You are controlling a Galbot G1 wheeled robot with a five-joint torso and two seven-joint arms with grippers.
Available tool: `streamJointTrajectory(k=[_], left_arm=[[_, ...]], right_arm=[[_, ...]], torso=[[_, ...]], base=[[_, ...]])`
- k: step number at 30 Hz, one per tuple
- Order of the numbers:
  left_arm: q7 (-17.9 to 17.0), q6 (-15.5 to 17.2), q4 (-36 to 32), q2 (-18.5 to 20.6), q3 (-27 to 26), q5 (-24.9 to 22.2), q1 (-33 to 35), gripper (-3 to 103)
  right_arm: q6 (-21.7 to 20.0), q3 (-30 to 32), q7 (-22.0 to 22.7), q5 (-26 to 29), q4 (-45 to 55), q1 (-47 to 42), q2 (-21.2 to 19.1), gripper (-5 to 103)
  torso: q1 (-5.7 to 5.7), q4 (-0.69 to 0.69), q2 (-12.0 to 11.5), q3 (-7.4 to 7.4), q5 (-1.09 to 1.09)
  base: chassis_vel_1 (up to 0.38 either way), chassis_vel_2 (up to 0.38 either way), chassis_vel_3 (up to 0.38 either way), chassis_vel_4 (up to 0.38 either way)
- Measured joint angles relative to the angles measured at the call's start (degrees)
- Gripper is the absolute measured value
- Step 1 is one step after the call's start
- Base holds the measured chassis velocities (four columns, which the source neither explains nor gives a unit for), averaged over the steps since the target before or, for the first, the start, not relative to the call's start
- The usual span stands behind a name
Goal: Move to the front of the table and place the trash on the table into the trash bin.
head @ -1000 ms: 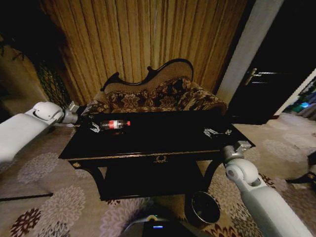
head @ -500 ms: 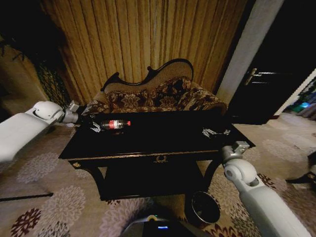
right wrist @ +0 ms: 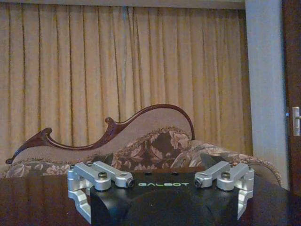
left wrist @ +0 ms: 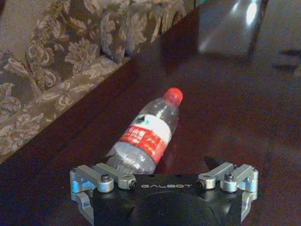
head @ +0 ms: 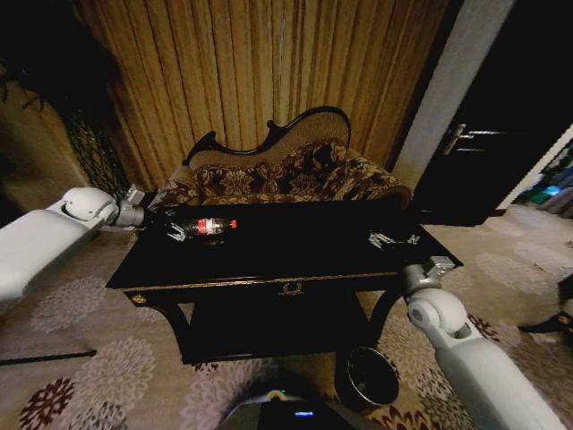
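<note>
The clear bottle (head: pixel 209 226) with red label and cap is the trash, lying on its side at the back left of the glossy black table (head: pixel 295 255). My left gripper (head: pixel 175 233) is open just left of the bottle's base. In the left wrist view the bottle (left wrist: pixel 148 134) lies close ahead, its base between the spread jaws and its cap pointing away. My right gripper (head: pixel 394 239) hovers open over the table's right end with nothing in it. The trash bin (head: pixel 370 376) stands on the carpet below the table's front right corner.
A floral sofa (head: pixel 286 175) with a curved wooden back stands right behind the table, in front of tan curtains (right wrist: pixel 122 61). A dark door (head: pixel 483 134) is at the right. Patterned carpet (head: pixel 81 358) surrounds the table.
My left gripper has edged slightly closer to the bottle's base. The right arm has hardly moved.
</note>
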Motion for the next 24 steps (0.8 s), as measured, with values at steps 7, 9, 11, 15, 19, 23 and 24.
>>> streamJointTrajectory(k=[7,9,11,15,19,23,24], left_arm=[[-0.5,0.4,0.0,0.1,-1.7,-0.5,0.8,100],[-0.5,0.2,0.5,0.2,-1.7,-0.1,0.7,100],[0.2,-0.8,2.0,0.3,-1.5,1.8,0.3,100],[2.6,-3.9,4.6,0.5,1.4,6.6,-1.8,100],[4.5,-5.7,6.8,-0.2,3.7,10.0,-4.3,100],[5.0,-5.9,8.6,-1.5,5.1,10.5,-6.2,100],[5.2,-6.0,9.1,-1.9,5.8,10.5,-6.9,100]], right_arm=[[0.1,-0.2,0.0,-0.3,-0.1,-0.1,0.1,100],[0.1,-0.2,0.0,-0.3,-0.1,-0.1,0.1,100],[0.1,-0.2,0.0,-0.3,-0.2,-0.2,0.2,100],[0.3,-0.1,0.0,-0.5,-0.5,-0.3,0.5,100],[0.4,-0.1,0.0,-0.7,-0.8,-0.3,0.7,100],[0.5,-0.2,-0.1,-0.9,-0.8,-0.2,1.0,100],[0.6,-0.1,-0.1,-0.9,-0.8,-0.3,1.0,100]], torso=[[0.0,-0.02,0.0,0.0,0.01],[0.0,-0.02,0.0,0.0,0.01],[0.0,-0.01,0.0,0.0,0.01],[0.0,0.0,0.0,0.0,0.0],[0.0,0.0,0.0,0.0,0.01],[0.0,-0.02,0.0,0.0,0.01],[0.0,-0.03,0.0,0.0,0.01]], base=[[0.0,0.0,0.0,0.0],[0.0,0.0,0.0,0.0],[0.0,0.0,0.0,0.0],[0.0,0.0,0.0,0.0],[0.0,0.0,0.0,0.0],[0.0,0.0,0.0,0.0],[0.0,0.0,0.0,0.0]])
